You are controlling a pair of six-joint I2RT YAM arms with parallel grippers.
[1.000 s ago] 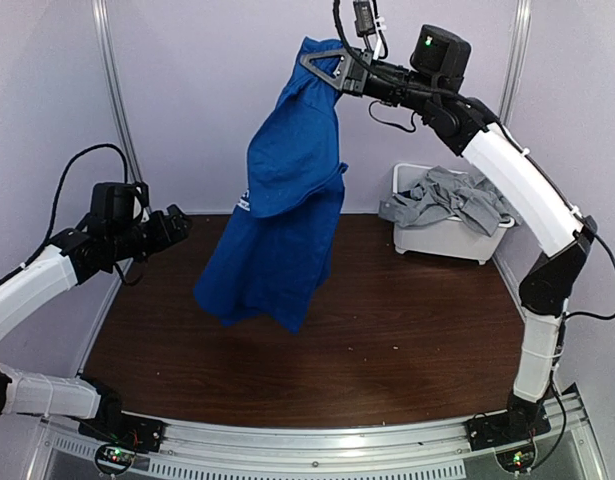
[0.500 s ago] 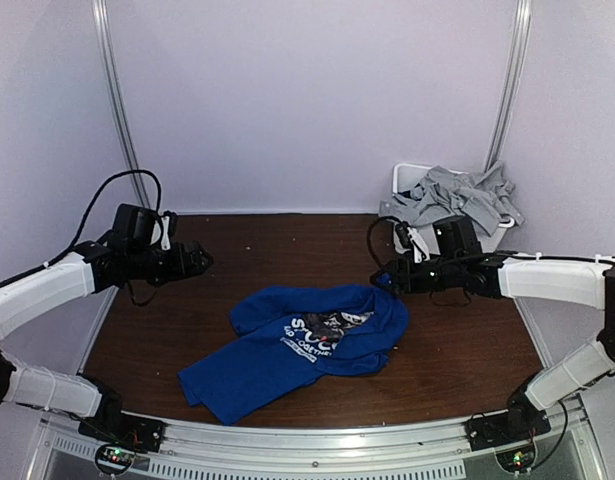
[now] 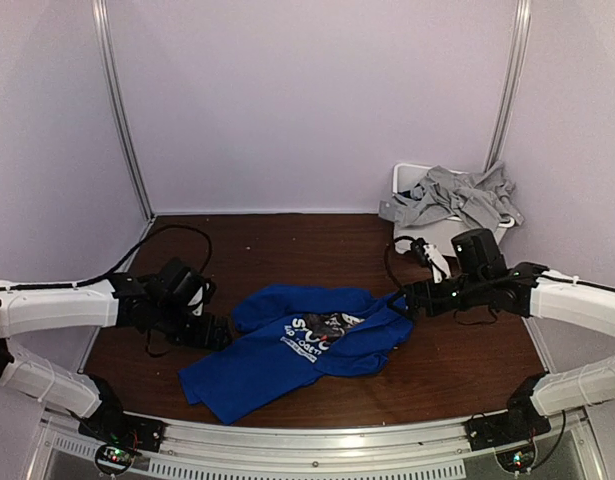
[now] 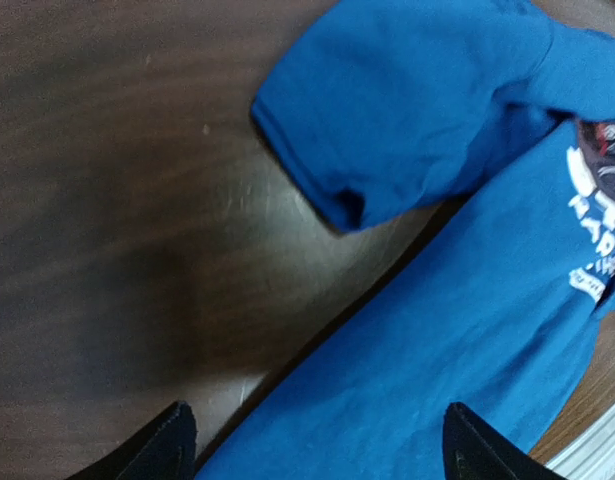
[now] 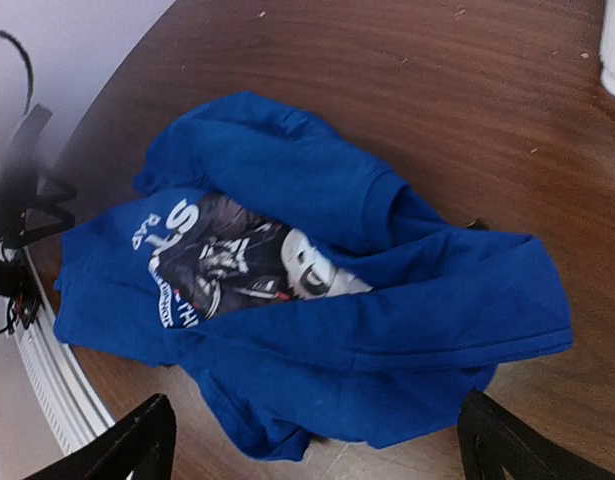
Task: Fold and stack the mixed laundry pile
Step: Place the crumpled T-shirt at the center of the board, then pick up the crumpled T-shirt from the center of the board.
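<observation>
L gripper (image 3: 215,335) now down at left edge of blue shirt (image 3: 277,375), jaws apart; R gripper (image 3: 405,297) backed off slightly, jaws apart, empty.

White shells along the long links of left arm (image 3: 57,308) and right arm (image 3: 579,295), black at joints and wrists. Thin black cable (image 3: 182,227) looped off the left. Matte black, tapered fingertips (image 4: 169,445). Green lights (image 3: 112,455) at the bases.

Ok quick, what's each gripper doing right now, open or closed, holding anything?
Left gripper: open, holding nothing, low at the edge of the blue shirt.
Right gripper: open, holding nothing, over the blue shirt.
</observation>
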